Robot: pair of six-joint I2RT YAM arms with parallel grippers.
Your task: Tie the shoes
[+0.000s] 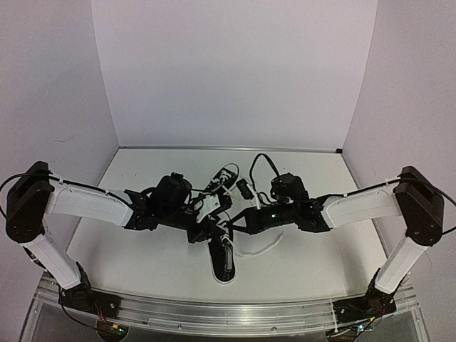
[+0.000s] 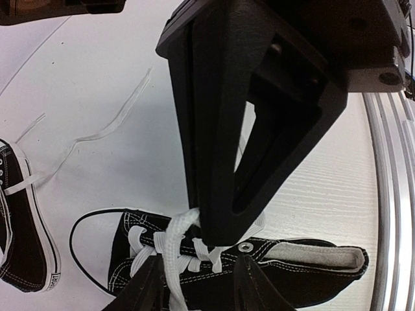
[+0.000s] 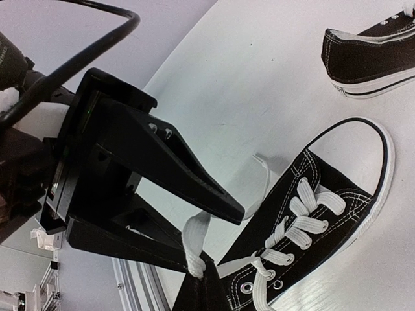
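Top view looked down from behind, wrist views sat close behind left pincer [image 2: 198, 288], right pincer [image 3: 198, 288], all shared the shoe [image 1: 225, 262] beneath.

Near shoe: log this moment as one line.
phase: tying near shoe | right end effector: shut on lace | left end effector: open around lace | far shoe: apart, untouched

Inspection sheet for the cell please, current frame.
Surface: white table.
Job's things: near shoe untied, its lace lifted; far shoe behind it, apart.
Clutter: nothing seen.
Grippers: left gripper open around the lace; right gripper shut on the lace.
Cables: black cable looped above the right wrist.
Surroundings: white walls; aluminium rail at the near edge.
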